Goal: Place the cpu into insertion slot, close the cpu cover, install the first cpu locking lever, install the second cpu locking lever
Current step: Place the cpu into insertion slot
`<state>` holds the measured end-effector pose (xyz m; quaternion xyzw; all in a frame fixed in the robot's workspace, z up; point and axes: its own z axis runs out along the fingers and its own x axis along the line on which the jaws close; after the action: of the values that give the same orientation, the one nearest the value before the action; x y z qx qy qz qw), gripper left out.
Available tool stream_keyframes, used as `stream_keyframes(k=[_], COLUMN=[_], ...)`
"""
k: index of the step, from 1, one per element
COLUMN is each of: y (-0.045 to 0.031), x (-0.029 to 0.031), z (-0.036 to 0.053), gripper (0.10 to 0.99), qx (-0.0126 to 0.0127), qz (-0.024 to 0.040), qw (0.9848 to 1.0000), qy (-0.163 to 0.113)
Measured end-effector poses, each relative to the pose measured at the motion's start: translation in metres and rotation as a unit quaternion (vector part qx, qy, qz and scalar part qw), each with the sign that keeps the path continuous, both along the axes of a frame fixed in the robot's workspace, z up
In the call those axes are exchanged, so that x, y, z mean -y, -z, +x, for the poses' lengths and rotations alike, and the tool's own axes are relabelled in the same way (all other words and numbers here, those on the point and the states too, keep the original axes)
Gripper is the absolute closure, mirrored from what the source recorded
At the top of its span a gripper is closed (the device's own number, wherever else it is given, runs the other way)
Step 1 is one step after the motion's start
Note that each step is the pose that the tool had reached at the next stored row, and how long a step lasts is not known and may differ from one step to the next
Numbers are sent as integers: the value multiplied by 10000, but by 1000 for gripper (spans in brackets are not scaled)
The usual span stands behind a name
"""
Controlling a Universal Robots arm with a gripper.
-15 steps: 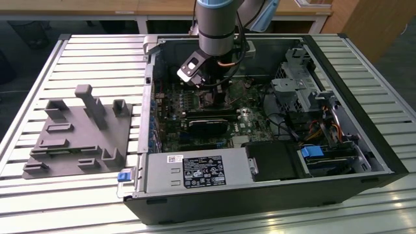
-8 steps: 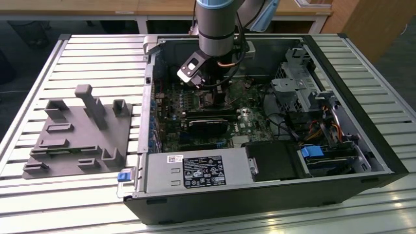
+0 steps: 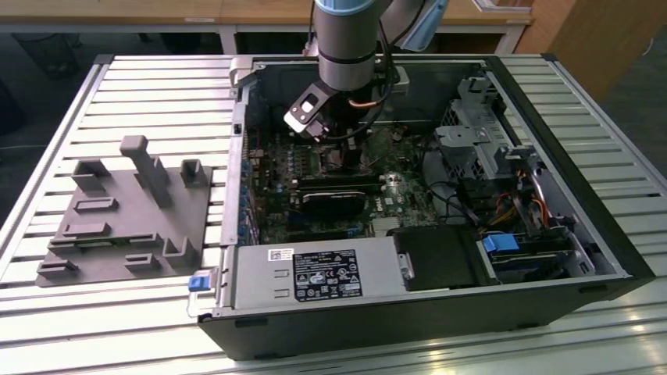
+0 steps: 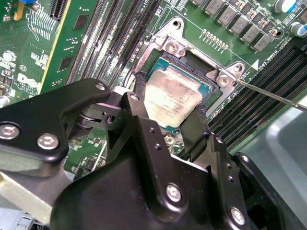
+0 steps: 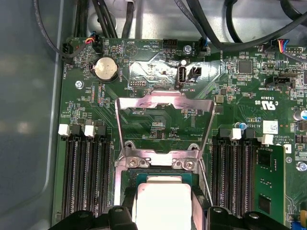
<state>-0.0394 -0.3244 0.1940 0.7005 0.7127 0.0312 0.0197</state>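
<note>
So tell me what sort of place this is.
Probably a robotics lab or workshop bench. An open computer case lies on a slatted metal table, a robot arm reaches down into it, and a grey moulded fixture sits on the table at the exterior view's left.

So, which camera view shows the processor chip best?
The second wrist view: nearly the whole pale face of the chip shows, gripped between the fingers of the gripper. The first wrist view catches part of the chip; in the exterior view the arm stands over that spot.
</note>
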Motion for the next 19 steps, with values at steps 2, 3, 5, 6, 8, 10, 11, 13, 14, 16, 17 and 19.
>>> stream_keyframes(k=[2,3,5,6,8,10,11,13,14,16,17,19], y=[1,1,1,1,2,3,5,8,9,11,12,13], x=[0,0,0,0,-1,-6,-8,-12,-14,-16,-17,-17], z=[0,0,0,0,0,0,0,0,0,0,0,0], gripper=[545,533,475,475,475,475,475,475,475,475,475,475], qx=[0,1,0,0,1,1,0,0,0,0,0,0], qz=[0,1,0,2,8,18,26,44,53,71,79,98], qw=[10000,10000,10000,10000,10000,10000,10000,10000,10000,10000,10000,10000], qy=[0,0,0,0,0,0,0,0,0,1,1,2])
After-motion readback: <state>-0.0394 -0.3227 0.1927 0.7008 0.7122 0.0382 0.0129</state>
